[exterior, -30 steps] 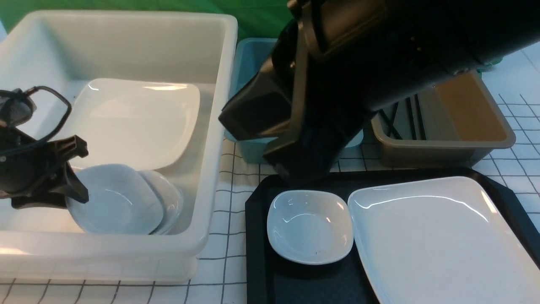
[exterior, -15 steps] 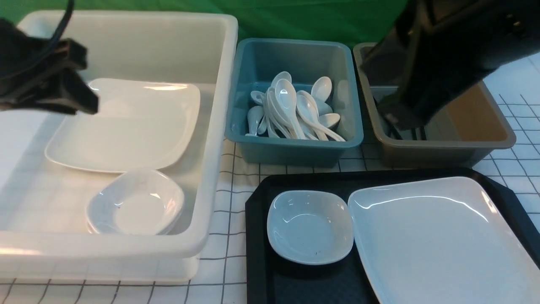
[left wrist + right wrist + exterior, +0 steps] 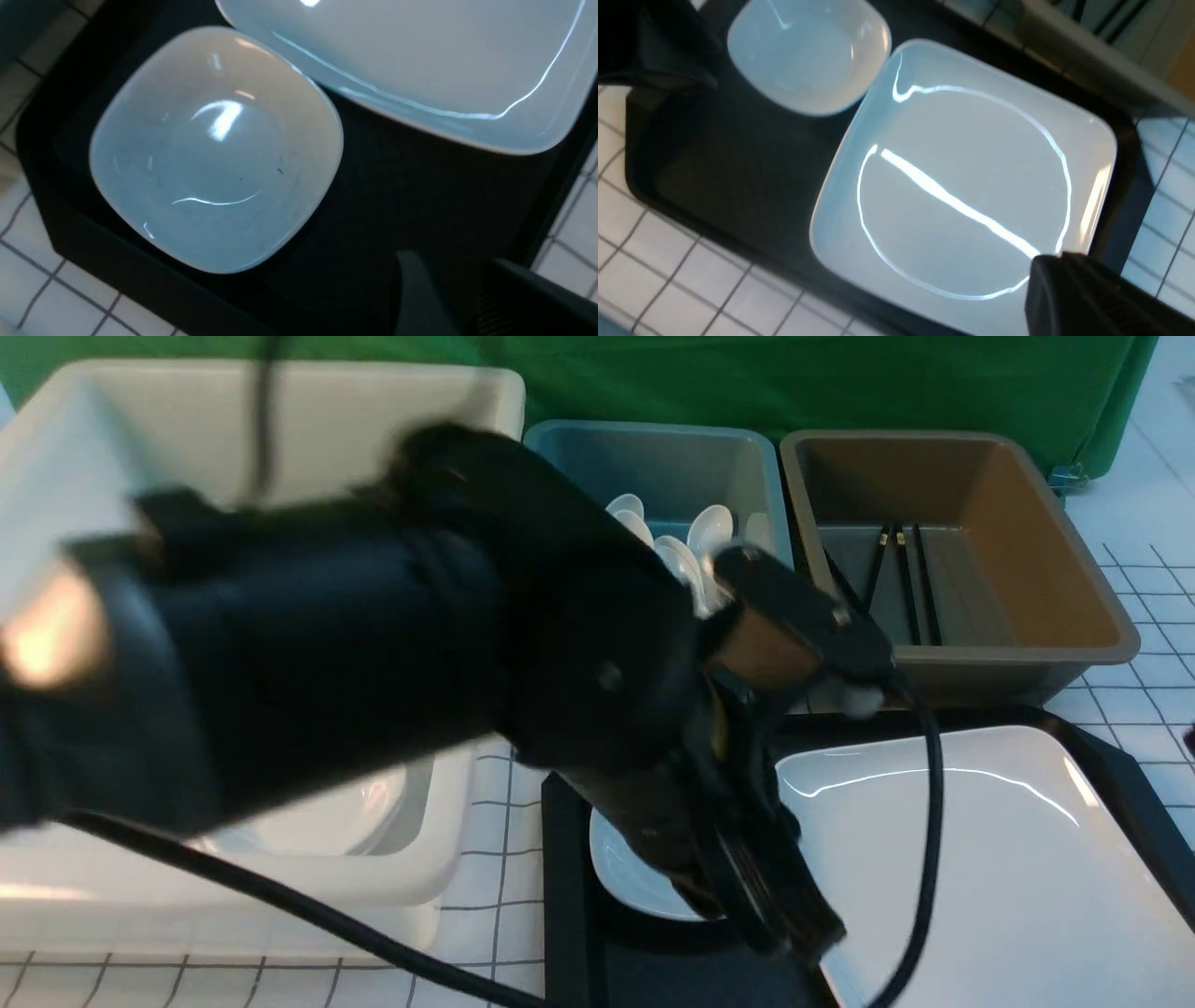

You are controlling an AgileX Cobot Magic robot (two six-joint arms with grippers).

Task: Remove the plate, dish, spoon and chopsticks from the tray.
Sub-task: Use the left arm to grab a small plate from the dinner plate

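Left claw (image 3: 784,924) hangs over dish (image 3: 215,149), partly open; right claw (image 3: 1059,275) together. Coming down off-centre we could shove dish into plate (image 3: 990,859) on tray (image 3: 563,887).

The tray (image 3: 558,859) sits on the table (image 3: 504,859) at the near right. On the tray, the dish (image 3: 618,870) occupies the far-left part. The plate (image 3: 1008,877) lies just to the right of the dish and fills the right part of the tray. The left gripper (image 3: 794,924) hangs over the tray, at the near-right side of the dish.

The tub (image 3: 280,392) stands left of the tray. A second dish (image 3: 336,812) sits in the tub's near-right corner, partly hidden.

Two bins stand behind the tray. The middle bin (image 3: 672,457) is just right of the tub and holds the spoons (image 3: 711,527). The right bin (image 3: 1027,523) is just beside the middle bin. The chopsticks (image 3: 901,579) lie in the left part of the right bin, running near to far.
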